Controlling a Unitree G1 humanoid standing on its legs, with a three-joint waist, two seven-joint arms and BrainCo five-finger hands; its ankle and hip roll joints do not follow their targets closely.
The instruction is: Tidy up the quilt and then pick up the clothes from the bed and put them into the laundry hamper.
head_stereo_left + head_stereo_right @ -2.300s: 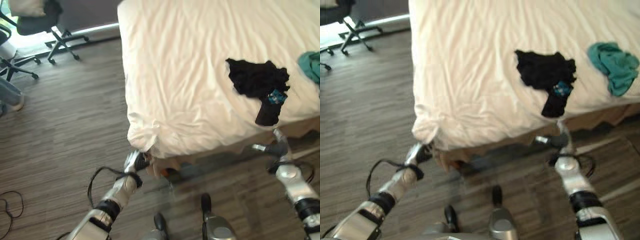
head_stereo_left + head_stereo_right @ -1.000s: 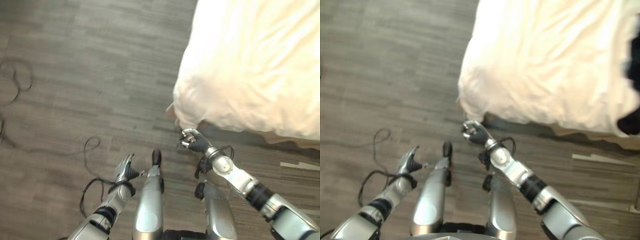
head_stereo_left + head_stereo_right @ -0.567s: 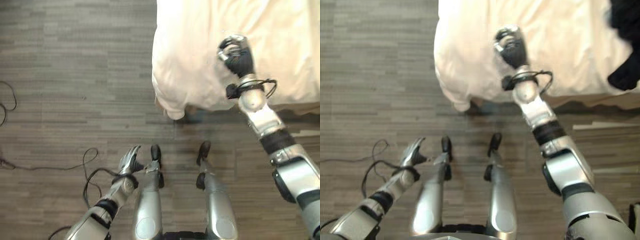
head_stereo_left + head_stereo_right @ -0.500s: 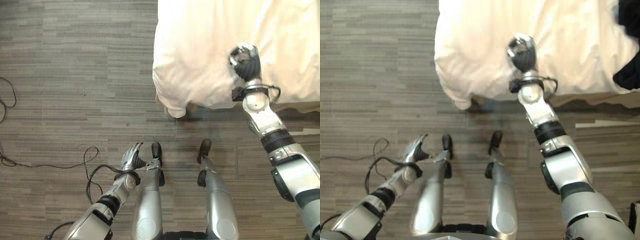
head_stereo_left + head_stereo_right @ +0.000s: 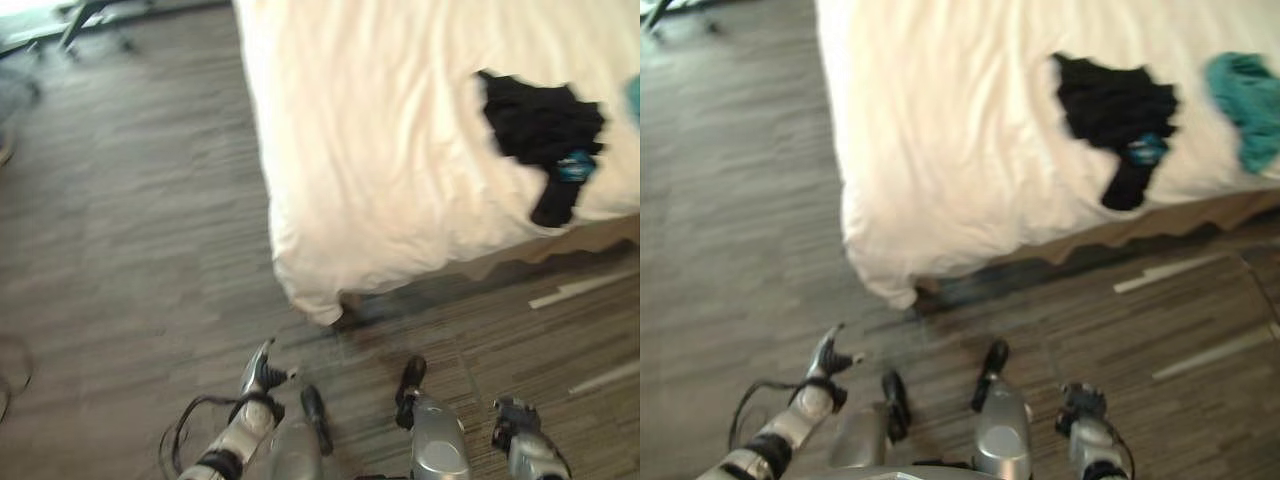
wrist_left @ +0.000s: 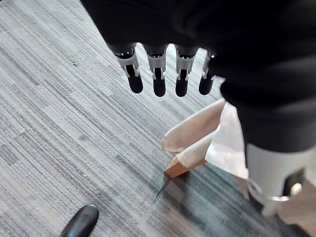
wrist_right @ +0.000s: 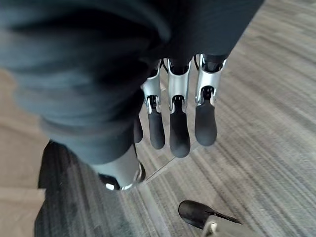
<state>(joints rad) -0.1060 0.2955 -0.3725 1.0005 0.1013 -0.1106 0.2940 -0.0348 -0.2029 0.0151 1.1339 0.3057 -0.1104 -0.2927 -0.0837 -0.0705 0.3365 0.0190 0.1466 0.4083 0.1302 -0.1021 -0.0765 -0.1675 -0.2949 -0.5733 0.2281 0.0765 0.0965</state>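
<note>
Both hands hang low over the grey wood-plank floor [image 5: 130,250], the left's fingers straight, the right's partly curled, holding nothing: the left hand [image 5: 262,374] at lower centre-left, the right hand [image 5: 1081,403] at the bottom right, down from the quilt where it was raised half a second ago. Across the upper right lies the cream quilt [image 5: 380,150], its corner drooping to the floor, with black clothes [image 5: 540,125] bearing a small blue label too small to read. A teal garment [image 5: 1245,95] sits at the right edge.
</note>
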